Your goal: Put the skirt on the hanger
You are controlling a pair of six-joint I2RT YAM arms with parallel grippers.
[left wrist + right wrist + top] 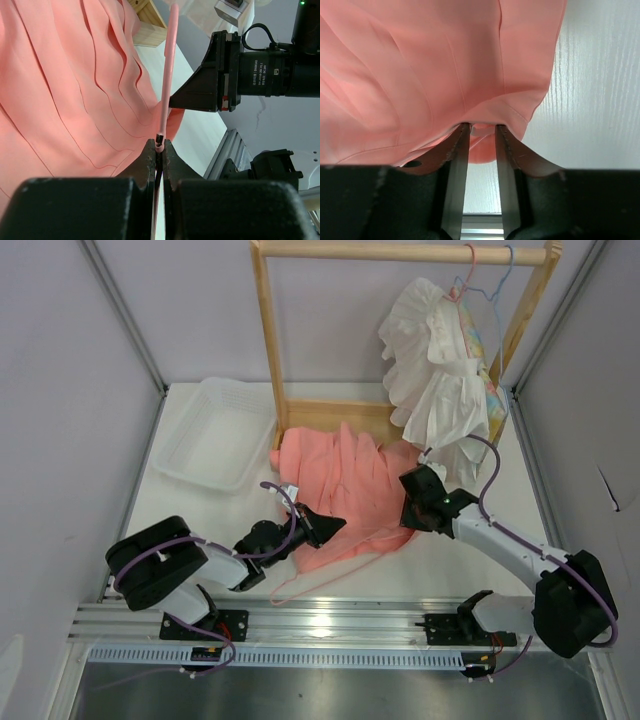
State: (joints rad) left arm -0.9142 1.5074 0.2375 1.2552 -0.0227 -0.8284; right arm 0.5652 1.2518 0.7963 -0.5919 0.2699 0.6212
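- The skirt [350, 485] is lying crumpled on the table [470, 565], in front of the wooden rack [268, 350].
- The left gripper [159, 144] is pinching the hanger [168, 75] tight, and its wire is pointing along the skirt's near edge toward the right arm.
- The right gripper [479, 131] is sitting nearest the cloth, part-spread and straddling the hem.

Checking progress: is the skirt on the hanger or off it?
Off. The skirt lies on the table, while the hanger, a bare pink wire, sticks out of the shut left gripper beside it.

The top external camera looks down from high at the 6 o'clock side. Both wrist cameras face the skirt [350, 490] close-up; all three views share it.
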